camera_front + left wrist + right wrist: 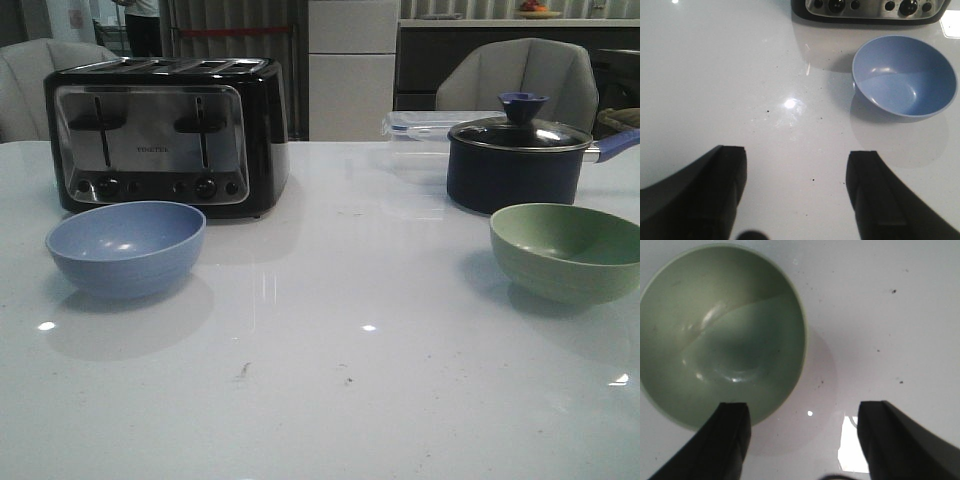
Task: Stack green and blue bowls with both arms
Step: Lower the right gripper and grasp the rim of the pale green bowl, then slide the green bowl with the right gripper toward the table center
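The blue bowl (pixel 126 247) sits upright and empty on the white table at the left, in front of the toaster. It also shows in the left wrist view (pixel 904 76). The green bowl (pixel 566 250) sits upright and empty at the right, in front of the navy pot, and fills much of the right wrist view (pixel 722 332). My left gripper (pixel 796 162) is open and empty above bare table, apart from the blue bowl. My right gripper (pixel 805 415) is open and empty, one finger (pixel 732 432) overlapping the green bowl's rim. Neither arm shows in the front view.
A black and chrome toaster (pixel 165 133) stands at the back left; its knobs show in the left wrist view (pixel 870 9). A dark navy lidded pot (pixel 520 155) and a clear plastic box (pixel 425 125) stand at the back right. Grey chairs stand behind the table.
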